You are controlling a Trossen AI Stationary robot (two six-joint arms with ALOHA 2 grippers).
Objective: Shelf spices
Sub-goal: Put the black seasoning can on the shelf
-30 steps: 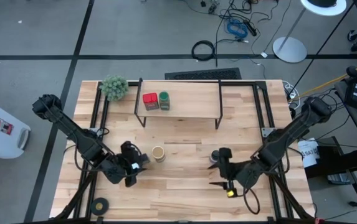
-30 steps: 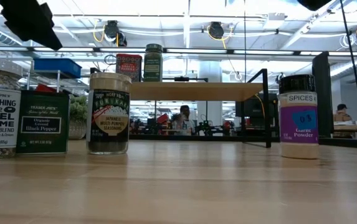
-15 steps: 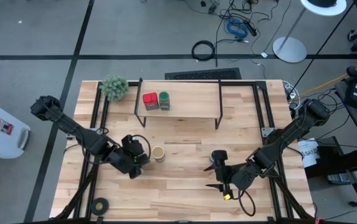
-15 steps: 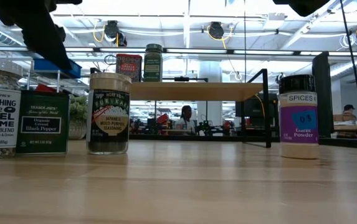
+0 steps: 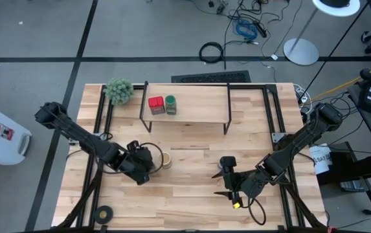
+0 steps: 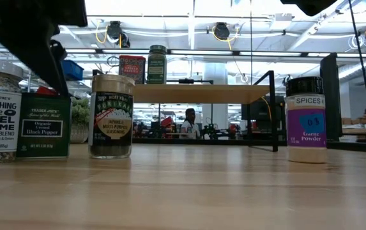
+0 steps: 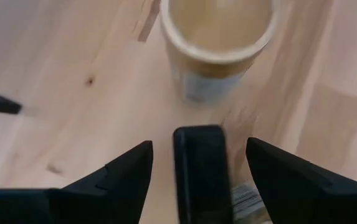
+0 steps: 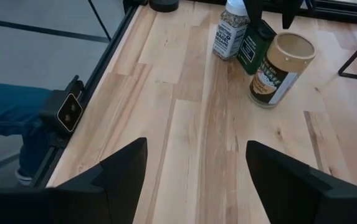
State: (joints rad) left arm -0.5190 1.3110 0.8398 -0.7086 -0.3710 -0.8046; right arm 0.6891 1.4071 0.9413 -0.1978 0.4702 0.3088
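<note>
spices are split: the red tin [image 5: 155,104] and green-lidded jar [image 5: 170,104] sit on the shelf [image 5: 198,113], while the left gripper [image 5: 145,163], fingers spread and empty, straddles the black pepper tin [image 7: 200,171] for pickup (right gripper [image 5: 227,184] waits open, empty).

The right end effector [image 8: 194,180] shows as two dark fingers [image 8: 103,180] spread wide apart, with nothing but bare board between them. Ahead of them runs the light wooden plank tabletop [image 8: 184,124]. Farther along it stands a group of three spices: a tan-lidded cylindrical jar with a dark label [image 8: 280,68], a dark green square tin [image 8: 253,51] close to it, and just beside the tin a clear jar of speckled seasoning with a white label [image 8: 229,36]. The other arm's dark fingers [image 8: 253,11] hang directly above the square tin. A black metal frame rail [image 8: 97,81] runs along the tabletop's edge, with grey floor beyond and something blue [image 8: 7,118] near the rail.
</note>
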